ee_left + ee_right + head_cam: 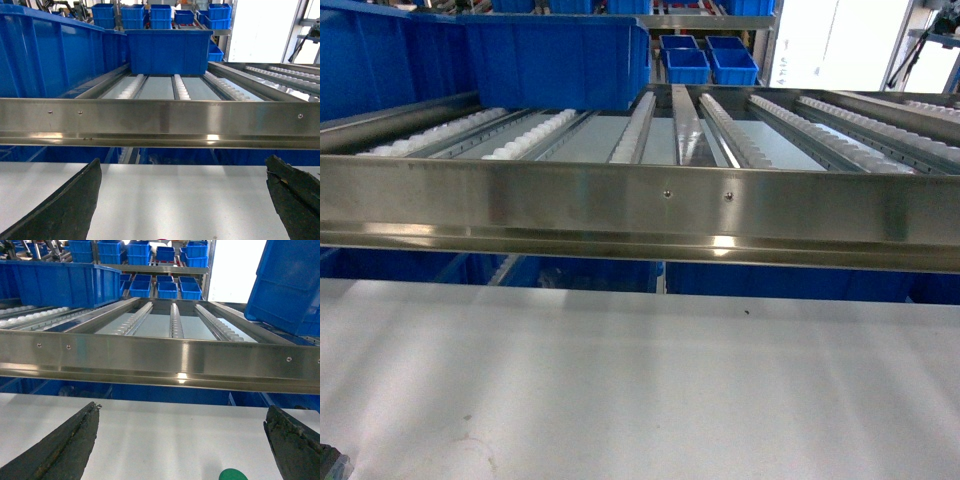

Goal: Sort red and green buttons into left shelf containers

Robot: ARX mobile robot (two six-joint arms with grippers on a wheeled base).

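In the left wrist view my left gripper (183,160) hangs open over the white table, its dark fingers (65,210) spread wide with nothing between them. A sliver of a red button (161,239) shows at the bottom edge, between the fingers. My right gripper (182,406) is open too, and a green button (232,474) lies on the table near its right finger (295,440). Large blue containers (555,60) stand on the left of the roller shelf, with one (45,50) close on the left in the left wrist view. Neither button appears in the head view.
A steel shelf rail (640,210) crosses in front of me above the table's far edge, with roller tracks (740,130) behind it. A blue tub (290,285) tilts at the shelf's right. Small blue bins (708,60) sit far back. More blue tubs show under the shelf.
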